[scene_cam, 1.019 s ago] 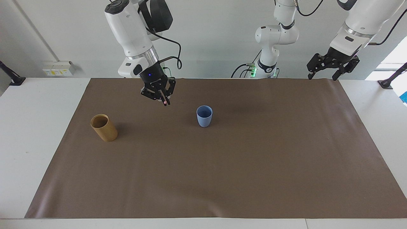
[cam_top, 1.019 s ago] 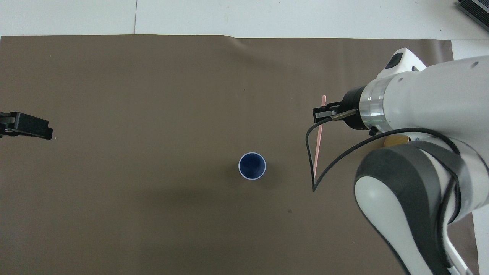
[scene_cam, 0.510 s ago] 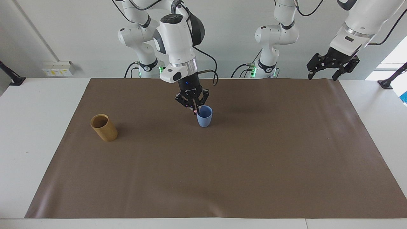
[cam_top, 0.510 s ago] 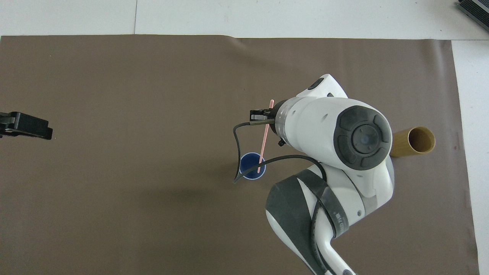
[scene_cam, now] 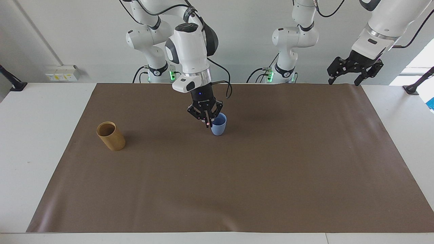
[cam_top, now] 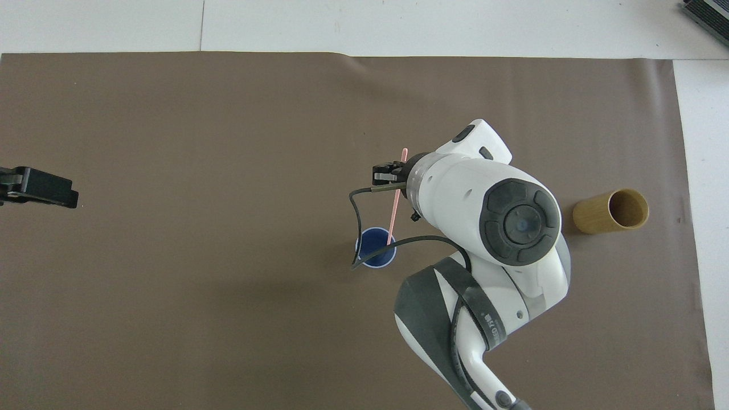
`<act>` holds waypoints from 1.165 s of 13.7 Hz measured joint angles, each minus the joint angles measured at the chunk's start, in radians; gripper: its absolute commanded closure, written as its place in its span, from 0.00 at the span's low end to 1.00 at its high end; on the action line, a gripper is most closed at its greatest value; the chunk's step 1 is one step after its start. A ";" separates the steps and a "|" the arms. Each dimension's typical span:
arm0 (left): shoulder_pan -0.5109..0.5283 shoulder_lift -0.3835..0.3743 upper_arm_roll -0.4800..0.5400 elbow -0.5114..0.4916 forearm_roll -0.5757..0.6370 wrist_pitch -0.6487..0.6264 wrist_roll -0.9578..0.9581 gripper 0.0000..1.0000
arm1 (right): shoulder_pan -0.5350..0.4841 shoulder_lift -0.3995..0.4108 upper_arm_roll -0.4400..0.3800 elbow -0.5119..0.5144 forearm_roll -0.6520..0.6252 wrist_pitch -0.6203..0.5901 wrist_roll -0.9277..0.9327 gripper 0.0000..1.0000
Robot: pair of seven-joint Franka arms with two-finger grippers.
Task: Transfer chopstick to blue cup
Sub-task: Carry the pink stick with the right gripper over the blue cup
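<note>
Facing view: I see my right pincer point(scene_cam: 207, 124) well above the small light-blue tumbler cup point(scene_cam: 218, 124), its fingertips pressed together on the thin pale-pink chopstick point(cam_top: 393, 208). Only a pink speck of the stick shows at the tips here. From overhead the stick runs slantwise from the pincer down to the cup's rim, and its lower end lies over the cup's mouth on the right arm's side; I cannot tell whether that end is already inside or touches the rim.

The blue cup stands upright about midway along the brown mat point(scene_cam: 237, 189) that covers the white counter point(scene_cam: 34, 142), in the half nearer the robots. Bare mat lies all around it, widest toward the left arm's end.

The tan-brown cylindrical cup point(scene_cam: 111, 136) stands well apart toward the right arm's end, inside the mat's edge, leaning a little in the facing view.

My left pincer point(scene_cam: 354, 69) waits in the air over the mat's edge at the left arm's end, about midway along it, its fingers spread and holding nothing.
</note>
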 measured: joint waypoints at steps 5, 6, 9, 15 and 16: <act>0.000 0.000 0.000 0.000 0.000 0.000 0.000 0.00 | 0.007 -0.005 0.003 -0.016 0.000 0.006 0.006 1.00; 0.000 0.000 0.000 0.000 0.000 0.000 0.000 0.00 | 0.015 -0.010 0.004 -0.025 0.000 0.006 0.020 0.98; 0.000 0.000 0.000 0.000 0.000 0.000 0.000 0.00 | 0.036 -0.026 0.005 -0.051 0.000 0.006 0.053 0.88; 0.000 0.000 0.000 0.000 0.000 0.000 0.000 0.00 | 0.055 -0.027 0.005 -0.092 0.000 0.041 0.064 0.00; 0.000 0.000 0.000 0.000 0.000 0.000 0.000 0.00 | 0.055 -0.027 0.005 -0.093 0.000 0.042 0.064 0.00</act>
